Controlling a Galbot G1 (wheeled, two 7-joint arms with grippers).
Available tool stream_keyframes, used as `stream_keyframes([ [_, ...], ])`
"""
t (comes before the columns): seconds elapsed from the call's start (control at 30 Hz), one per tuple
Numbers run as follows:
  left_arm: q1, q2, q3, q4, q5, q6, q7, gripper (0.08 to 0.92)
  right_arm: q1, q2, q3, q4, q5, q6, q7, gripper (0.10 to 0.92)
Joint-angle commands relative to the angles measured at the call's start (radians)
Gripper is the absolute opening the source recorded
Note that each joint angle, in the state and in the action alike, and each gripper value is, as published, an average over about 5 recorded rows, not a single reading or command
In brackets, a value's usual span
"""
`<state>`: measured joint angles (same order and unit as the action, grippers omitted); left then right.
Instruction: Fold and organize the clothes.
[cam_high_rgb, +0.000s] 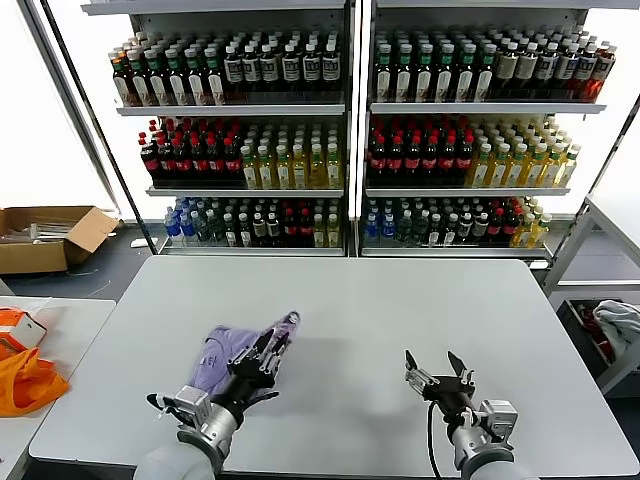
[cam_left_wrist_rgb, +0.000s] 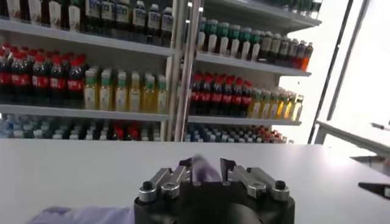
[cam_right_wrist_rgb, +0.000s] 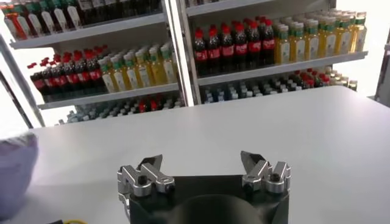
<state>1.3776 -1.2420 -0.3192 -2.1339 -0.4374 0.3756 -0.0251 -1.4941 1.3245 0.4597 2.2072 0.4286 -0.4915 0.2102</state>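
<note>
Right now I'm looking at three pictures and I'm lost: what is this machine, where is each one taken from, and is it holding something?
It is a two-armed robot at a grey table. The wide picture comes from its head; the other two come from cameras on its wrists. Its left hand is at a crumpled lavender T-shirt lifted from the table, with a bit of cloth between its fingers; whether it is gripping or letting go I cannot tell. Its right hand is open and holds nothing. Behind stand shelves of drinks bottles.
</note>
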Motion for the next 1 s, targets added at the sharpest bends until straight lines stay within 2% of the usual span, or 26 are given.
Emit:
stream_keyframes([
  [0.03,-0.037,-0.032,0.023,-0.045,-0.297,0.017,-0.131,0.387,0.025,0.010,-0.022,-0.013,0.024,-0.018,0.025,0.823],
  [0.13,-0.036,-0.023,-0.013,-0.048,-0.284,0.028,-0.154,0.474,0.046,0.008,-0.034,-0.013,0.081,-0.032,0.041,0.823],
  [0.4,-0.009,0.015,-0.127,-0.053,-0.224,0.068,-0.206,0.708,0.162,-0.032,-0.142,-0.035,0.400,-0.089,0.141,0.823],
  [0.53,0.008,0.019,-0.165,-0.055,-0.193,0.071,-0.214,0.799,0.219,-0.046,-0.221,-0.065,0.506,-0.091,0.186,0.823],
  [0.67,0.027,0.020,-0.194,-0.057,-0.167,0.068,-0.213,0.821,0.261,-0.042,-0.296,-0.113,0.530,-0.090,0.219,0.823],
  [1.0,0.075,0.057,-0.262,-0.058,-0.112,0.054,-0.191,0.823,0.331,-0.003,-0.451,-0.240,0.463,-0.090,0.291,0.823],
])
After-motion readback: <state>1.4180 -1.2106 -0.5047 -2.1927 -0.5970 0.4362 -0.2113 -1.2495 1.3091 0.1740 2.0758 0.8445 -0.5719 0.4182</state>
